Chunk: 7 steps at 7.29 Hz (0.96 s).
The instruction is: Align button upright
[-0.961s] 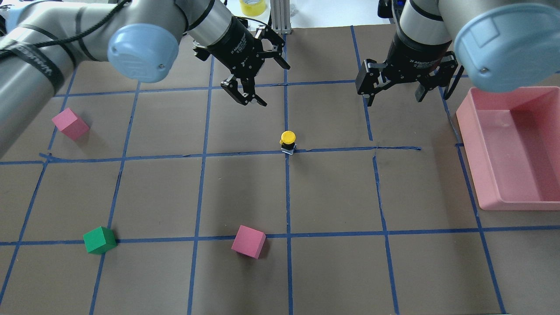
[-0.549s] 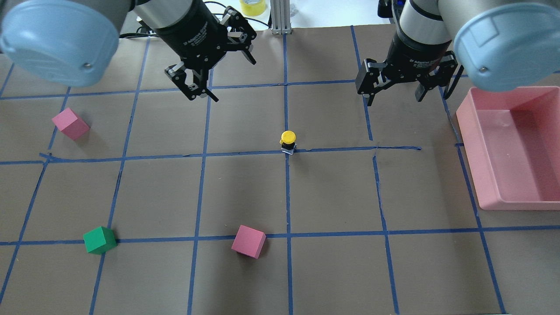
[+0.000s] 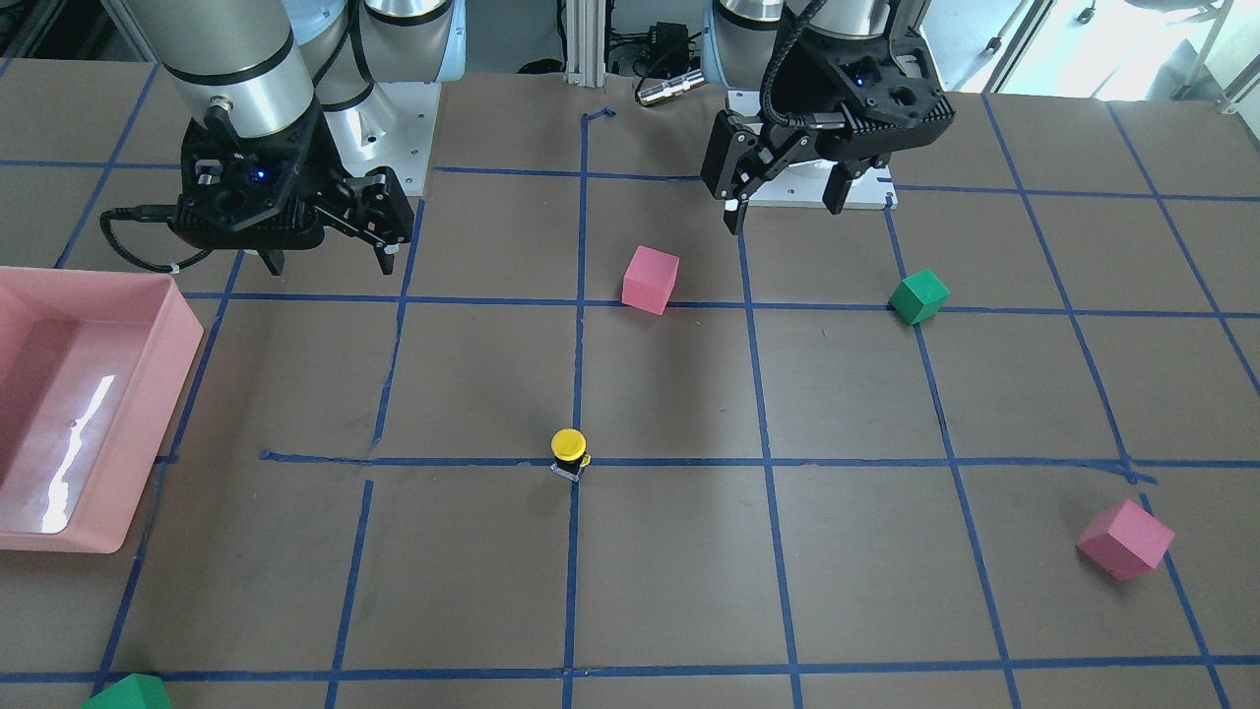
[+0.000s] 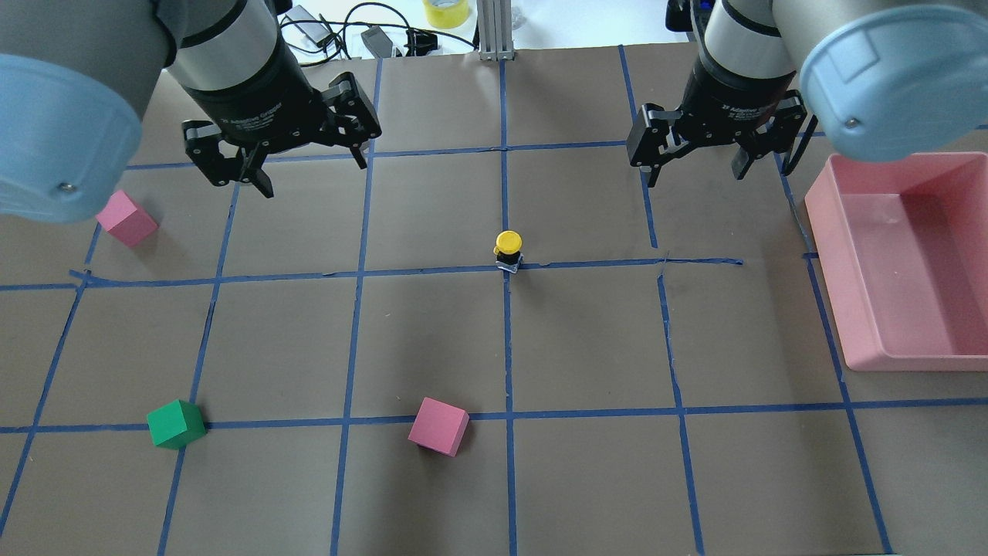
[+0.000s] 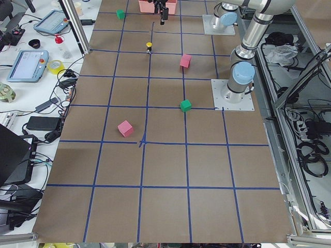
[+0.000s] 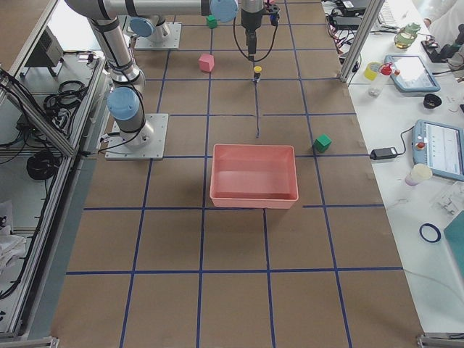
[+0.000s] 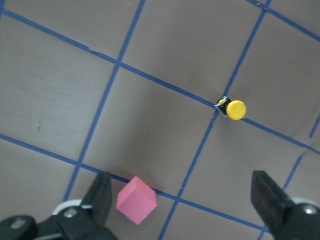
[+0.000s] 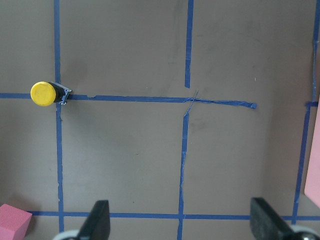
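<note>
The button [image 4: 508, 247] stands upright, yellow cap on top, on a blue tape crossing at the table's middle. It also shows in the front view [image 3: 569, 448], the left wrist view [image 7: 234, 109] and the right wrist view [image 8: 45, 94]. My left gripper [image 4: 309, 171] is open and empty, above the table, well back and to the left of the button. My right gripper [image 4: 696, 174] is open and empty, back and to the right of it. Neither gripper touches the button.
A pink tray [image 4: 911, 361] lies at the right edge. A pink cube [image 4: 123, 218] sits at the far left, a green cube [image 4: 176, 423] at front left and another pink cube [image 4: 438, 426] in front of the button. A yellow tape roll [image 4: 445, 11] lies beyond the mat.
My left arm has swung left and away from the button, and its gripper has turned. The button, the cubes and the right arm have not moved.
</note>
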Tool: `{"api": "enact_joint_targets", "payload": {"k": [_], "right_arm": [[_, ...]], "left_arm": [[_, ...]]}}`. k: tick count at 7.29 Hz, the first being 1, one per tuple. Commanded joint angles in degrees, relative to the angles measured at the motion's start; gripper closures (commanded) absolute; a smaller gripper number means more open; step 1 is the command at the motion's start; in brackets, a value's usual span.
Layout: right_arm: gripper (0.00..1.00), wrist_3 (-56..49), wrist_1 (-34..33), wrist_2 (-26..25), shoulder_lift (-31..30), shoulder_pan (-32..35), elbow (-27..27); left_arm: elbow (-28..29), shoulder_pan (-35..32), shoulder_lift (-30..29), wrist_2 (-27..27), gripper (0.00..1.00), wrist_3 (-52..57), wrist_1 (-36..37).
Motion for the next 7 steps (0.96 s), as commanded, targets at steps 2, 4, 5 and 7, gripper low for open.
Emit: {"api": "enact_joint_targets", "payload": {"k": [2, 4, 5, 7], "right_arm": [[0.00, 0.1, 0.0, 0.0, 0.1, 0.0, 0.1], [0.00, 0.0, -0.3, -0.1, 0.5, -0.1, 0.0], [0.00, 0.0, -0.3, -0.1, 0.5, -0.1, 0.0], [0.00, -0.2, -0.3, -0.3, 0.6, -0.1, 0.0]], "left_arm": [[-0.8, 3.3, -0.3, 4.5, 0.00, 13.0, 3.4], [-0.8, 7.8, -0.4, -0.1, 0.00, 21.1, 4.9], [-0.7, 8.3, -0.4, -1.8, 0.00, 21.8, 4.9], [-1.1, 8.3, -0.4, -1.7, 0.00, 21.7, 6.9]]}}
